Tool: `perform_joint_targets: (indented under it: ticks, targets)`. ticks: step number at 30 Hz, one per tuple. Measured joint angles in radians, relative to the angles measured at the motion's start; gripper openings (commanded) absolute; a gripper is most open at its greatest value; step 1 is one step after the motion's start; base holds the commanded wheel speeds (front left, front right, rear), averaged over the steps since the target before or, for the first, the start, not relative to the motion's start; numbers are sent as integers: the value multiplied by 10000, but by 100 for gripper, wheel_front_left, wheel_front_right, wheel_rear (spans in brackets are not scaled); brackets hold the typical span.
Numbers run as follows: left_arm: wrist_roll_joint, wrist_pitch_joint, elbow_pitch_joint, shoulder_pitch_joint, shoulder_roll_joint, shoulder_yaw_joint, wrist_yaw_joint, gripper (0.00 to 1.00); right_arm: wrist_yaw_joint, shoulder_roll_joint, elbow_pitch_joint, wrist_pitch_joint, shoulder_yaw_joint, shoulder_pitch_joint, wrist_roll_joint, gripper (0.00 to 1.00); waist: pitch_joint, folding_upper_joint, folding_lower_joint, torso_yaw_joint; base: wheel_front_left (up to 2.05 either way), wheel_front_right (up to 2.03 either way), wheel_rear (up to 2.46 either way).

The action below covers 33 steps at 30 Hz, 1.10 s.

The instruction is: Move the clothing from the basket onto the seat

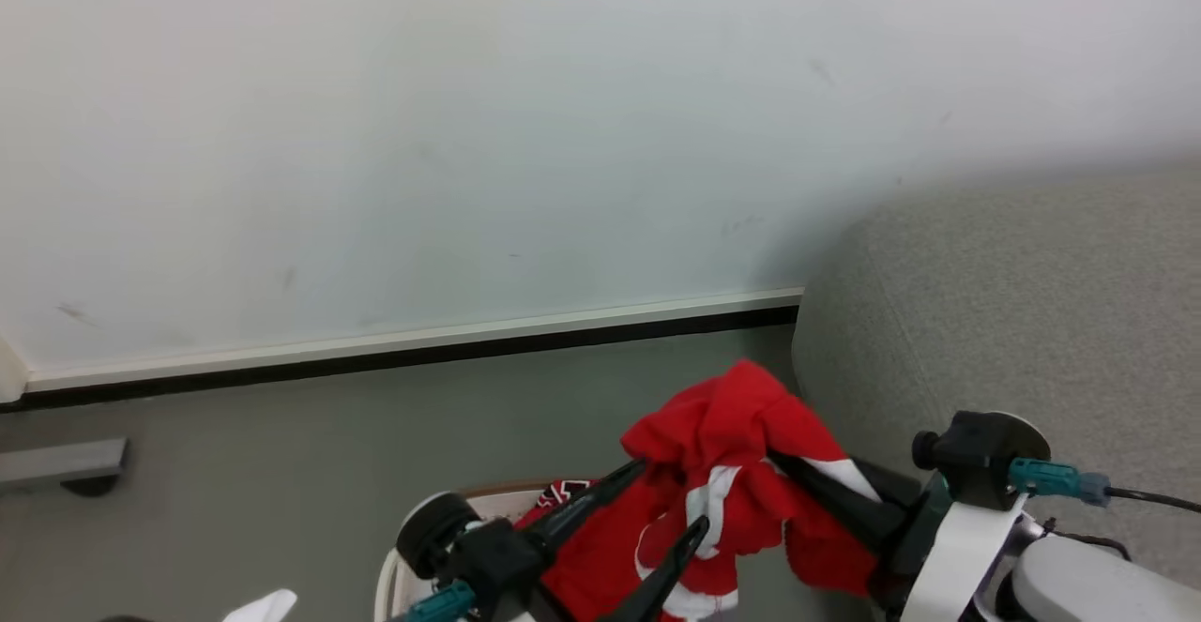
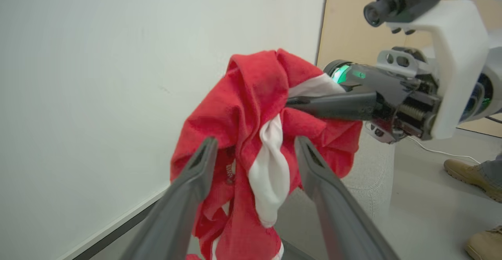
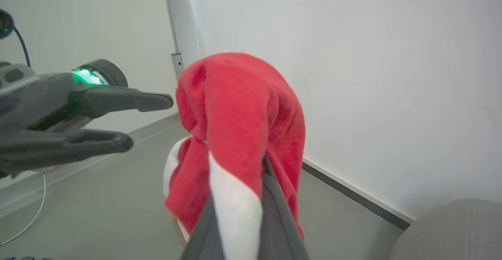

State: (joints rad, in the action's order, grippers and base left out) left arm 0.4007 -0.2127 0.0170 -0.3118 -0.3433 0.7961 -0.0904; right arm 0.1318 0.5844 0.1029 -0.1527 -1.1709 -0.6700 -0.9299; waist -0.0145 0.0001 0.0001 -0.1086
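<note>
Clothing (image 1: 741, 453) hangs in the air just off the rounded end of the seat (image 1: 1013, 303), bunched up, red w/ white stripes; can't tell if it brushes the upholstery. Right hand (image 1: 783, 462) comes in from the seat side, fingers closed on an upper fold. In its own wrist view a white stripe is pinched btwn the two fingers. Left hand (image 1: 673, 493) is on the far side of the clothing from the seat & wide open: fingers spread either side of the hanging folds, gripping nothing. Basket (image 1: 497, 490) sits on the floor (image 1: 235, 434), farther from the seat than the clothing, partly behind the left hand. Clothing's lower part hangs toward it; can't tell if it touches the rim. Wall (image 1: 469, 134) w/ skirting runs up to the seat's end. A person's tan shoes (image 2: 466, 171) stand on the floor beyond the seat in left wrist view.
</note>
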Motion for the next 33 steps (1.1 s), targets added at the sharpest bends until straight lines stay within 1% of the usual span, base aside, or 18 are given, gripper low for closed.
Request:
perform_joint_targets:
  ticks: [5, 13, 19, 25, 30, 33]
  targets:
    - [44, -182, 359, 100, 259, 61, 33, 100, 0, 332, 115, -347, 621, 244, -44, 0, 94, 0, 0, -536, 0, 0, 0]
    - [44, -412, 859, 70, 828, 90, 90, 100, 0, 738, 157, -614, 1586, 820, 56, 0, 293, 0, 0, -1659, 0, 0, 0]
    - [38, -454, 1091, 31, 1154, 82, 59, 100, 0, 871, 236, -740, 2328, 1368, 259, 0, 430, 0, -1, -2319, 0, 0, 0]
    - [-15, -502, 1208, 27, 1267, 44, -12, 100, 0, 792, 236, -773, 2913, 1677, 546, 0, 543, 0, 0, -2666, 0, 0, 0]
    - [-73, -506, 1246, -5, 1329, -4, -59, 100, 0, 704, 263, -779, 3369, 1870, 731, 0, 677, 0, -1, -2736, 0, 0, 0]
    - [-144, -512, 1233, -114, 1350, 4, -75, 100, 0, 587, 527, -855, 3925, 1888, 959, 0, 874, 0, -1, -2718, 0, 0, 0]
